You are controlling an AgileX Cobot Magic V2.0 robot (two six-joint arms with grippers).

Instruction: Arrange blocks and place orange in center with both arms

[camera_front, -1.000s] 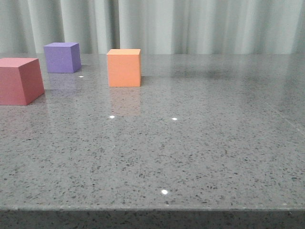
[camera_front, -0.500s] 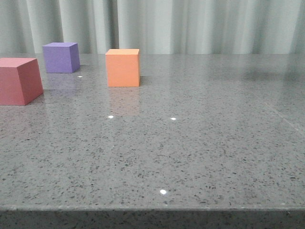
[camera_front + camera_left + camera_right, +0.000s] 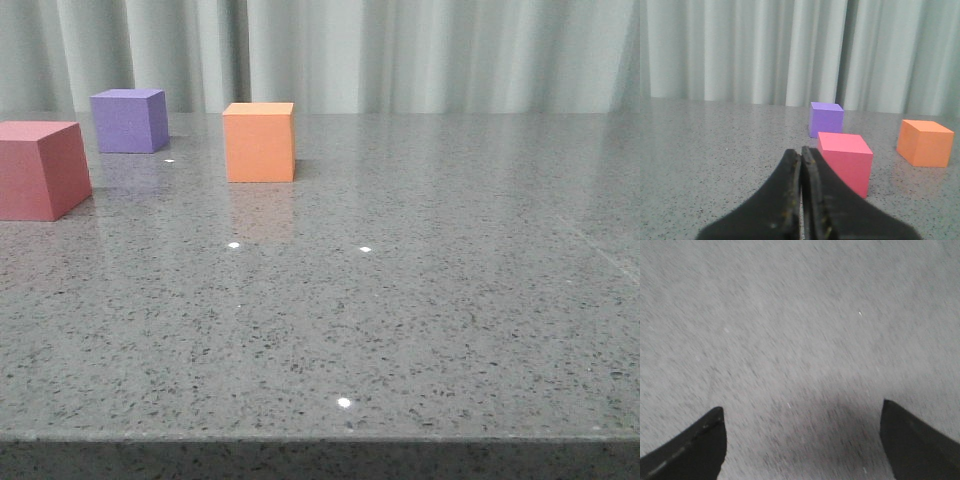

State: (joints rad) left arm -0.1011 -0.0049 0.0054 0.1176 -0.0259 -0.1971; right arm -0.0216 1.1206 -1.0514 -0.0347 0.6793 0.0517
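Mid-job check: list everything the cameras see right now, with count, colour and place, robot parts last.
orange cube: one, orange, far left of middle on the table, standing alone.
purple cube: one, purple, far left, near the curtain.
pinkish-red cube: one, pinkish-red, left edge, nearer than the purple one.
table: one, speckled grey, glossy.
curtain: one, pale grey-green, behind the table.
left gripper: one, black, jaws closed and empty, facing the pinkish-red cube.
right gripper: one, black, jaws wide apart over bare tabletop.

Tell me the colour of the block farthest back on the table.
Purple block; front view shows it best.
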